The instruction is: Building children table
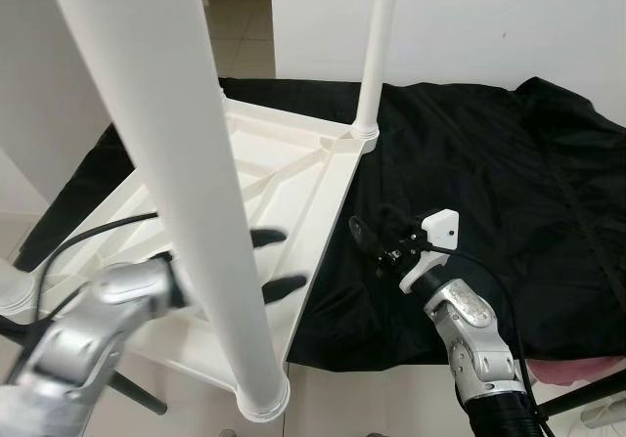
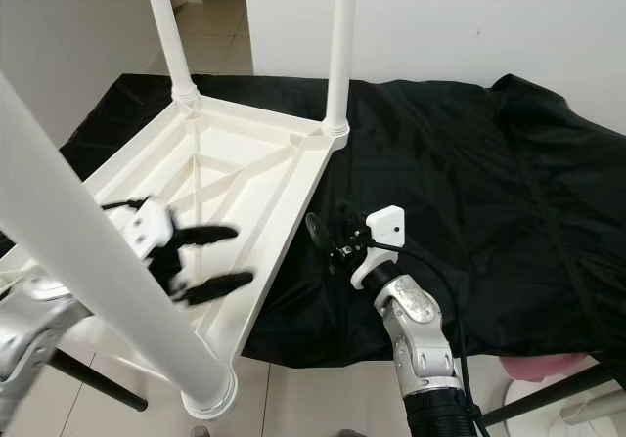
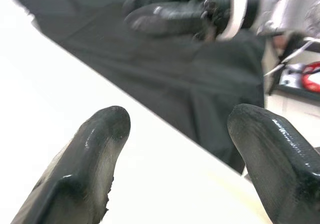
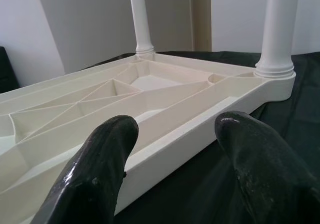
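Right eye view: upturned white table [image 2: 245,178] on black cloth [image 2: 469,183], both end effectors wide.

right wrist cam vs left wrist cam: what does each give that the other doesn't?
Right wrist: the ribbed underside of the upturned white plastic table, with two round white legs standing upright at its far corners.
Left wrist: the right hand facing it, and a red object off to the side.
Both: the black cloth, the table's white edge, and each camera's own open black fingers.
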`<state>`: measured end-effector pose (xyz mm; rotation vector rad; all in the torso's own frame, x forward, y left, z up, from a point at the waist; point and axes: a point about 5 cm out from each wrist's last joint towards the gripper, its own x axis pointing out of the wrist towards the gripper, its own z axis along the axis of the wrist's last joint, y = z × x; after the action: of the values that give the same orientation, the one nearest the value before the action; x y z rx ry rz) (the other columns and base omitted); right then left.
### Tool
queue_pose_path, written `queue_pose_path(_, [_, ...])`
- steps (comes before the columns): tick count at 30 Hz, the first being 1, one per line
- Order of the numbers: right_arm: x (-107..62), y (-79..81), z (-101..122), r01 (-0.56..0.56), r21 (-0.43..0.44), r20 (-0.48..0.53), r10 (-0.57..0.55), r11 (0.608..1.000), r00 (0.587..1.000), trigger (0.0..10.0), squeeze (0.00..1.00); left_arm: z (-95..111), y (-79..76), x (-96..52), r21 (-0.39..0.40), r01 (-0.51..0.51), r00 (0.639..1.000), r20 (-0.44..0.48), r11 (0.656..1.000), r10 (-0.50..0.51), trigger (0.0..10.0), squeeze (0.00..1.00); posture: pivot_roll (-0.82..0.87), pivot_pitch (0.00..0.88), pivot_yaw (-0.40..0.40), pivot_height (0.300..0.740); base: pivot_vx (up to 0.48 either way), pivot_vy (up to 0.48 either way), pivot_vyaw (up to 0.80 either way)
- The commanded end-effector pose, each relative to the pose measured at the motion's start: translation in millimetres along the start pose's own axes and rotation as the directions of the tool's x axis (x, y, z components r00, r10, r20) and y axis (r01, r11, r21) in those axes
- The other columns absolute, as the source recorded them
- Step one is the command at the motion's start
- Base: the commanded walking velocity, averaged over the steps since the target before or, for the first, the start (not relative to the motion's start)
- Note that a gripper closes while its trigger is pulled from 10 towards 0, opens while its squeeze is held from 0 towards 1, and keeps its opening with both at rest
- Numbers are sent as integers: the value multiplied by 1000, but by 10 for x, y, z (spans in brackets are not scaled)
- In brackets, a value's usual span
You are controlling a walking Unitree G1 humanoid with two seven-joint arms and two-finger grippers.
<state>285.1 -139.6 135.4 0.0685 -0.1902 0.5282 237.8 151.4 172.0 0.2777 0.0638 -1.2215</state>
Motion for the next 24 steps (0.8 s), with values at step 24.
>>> queue_pose_path(24, [187, 17, 56, -48, -11, -5, 48, 999, 999, 10000, 0, -525, -242, -544, 75, 75, 917, -396, 994, -40, 10000, 0, 53, 0, -29, 740, 0, 0, 0])
